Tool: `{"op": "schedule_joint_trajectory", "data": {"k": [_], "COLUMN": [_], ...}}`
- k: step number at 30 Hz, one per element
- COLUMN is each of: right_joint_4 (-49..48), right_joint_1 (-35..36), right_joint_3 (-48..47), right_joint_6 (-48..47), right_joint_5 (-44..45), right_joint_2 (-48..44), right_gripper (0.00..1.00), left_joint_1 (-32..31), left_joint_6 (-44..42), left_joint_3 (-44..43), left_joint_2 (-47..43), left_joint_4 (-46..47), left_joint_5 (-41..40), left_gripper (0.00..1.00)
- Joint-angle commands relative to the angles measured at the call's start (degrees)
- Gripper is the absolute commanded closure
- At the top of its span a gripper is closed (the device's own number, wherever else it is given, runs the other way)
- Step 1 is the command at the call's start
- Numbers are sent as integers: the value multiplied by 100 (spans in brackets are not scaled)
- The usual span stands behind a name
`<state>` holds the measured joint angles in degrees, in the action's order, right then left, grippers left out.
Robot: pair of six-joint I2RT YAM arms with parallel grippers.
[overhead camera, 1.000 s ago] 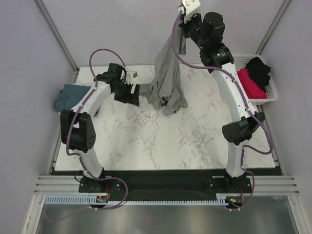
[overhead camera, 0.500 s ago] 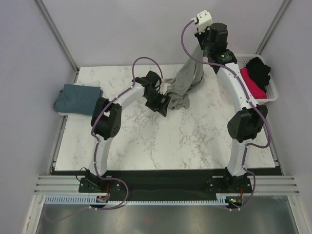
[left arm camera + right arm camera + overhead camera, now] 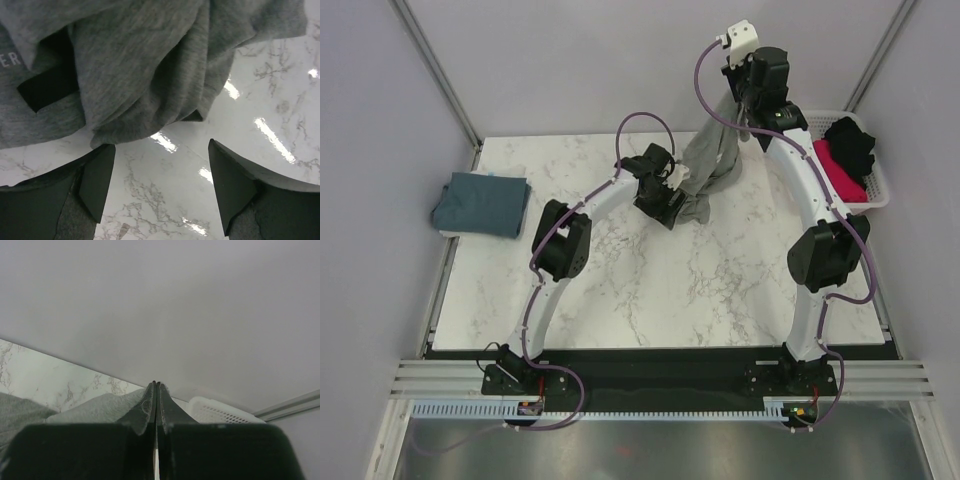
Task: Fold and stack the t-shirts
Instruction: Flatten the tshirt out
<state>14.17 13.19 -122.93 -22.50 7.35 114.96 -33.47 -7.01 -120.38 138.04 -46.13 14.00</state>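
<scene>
Marble table (image 3: 650, 290); teal t-shirt (image 3: 480, 205) folded, left edge.

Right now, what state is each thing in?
grey t-shirt, bunched, hanging, lower end on the table
teal t-shirt, folded, at the table's left edge
pink t-shirt, heaped in the basket
black t-shirt, heaped in the basket
left gripper, open, empty
right gripper, shut on the grey t-shirt

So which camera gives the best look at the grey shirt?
The top external view: the whole grey t-shirt hangs from the right gripper, reaching the table. The left wrist view shows only bunched folds close up; the right wrist view, just a pinched edge.
</scene>
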Motion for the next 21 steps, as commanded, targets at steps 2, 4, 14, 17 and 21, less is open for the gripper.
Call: {"op": "schedule_joint_trajectory", "data": {"k": [2, 4, 14, 17, 21], "right_joint_4": [-213, -213, -187, -187, -187], "right_joint_1": [-1, -1, -1, 8, -1], "right_joint_3": [41, 68, 191, 261, 323], "right_joint_6": [79, 79, 44, 0, -17], "right_joint_5": [-67, -68, -59, -15, 11], "right_joint_2": [-202, -211, -272, -298, -333], "right_gripper": [100, 100, 100, 100, 100], "left_joint_1": [95, 130, 254, 254, 254], "left_joint_6": [-205, -170, -363, -398, -398], "left_joint_3": [-101, -30, -399, -373, -346], "left_joint_2": [-119, -198, 171, 171, 180], "left_joint_4": [122, 139, 201, 192, 148], "left_joint_5": [-503, -495, -258, -100, 103], "left_gripper": [19, 20, 53, 59, 67]}}
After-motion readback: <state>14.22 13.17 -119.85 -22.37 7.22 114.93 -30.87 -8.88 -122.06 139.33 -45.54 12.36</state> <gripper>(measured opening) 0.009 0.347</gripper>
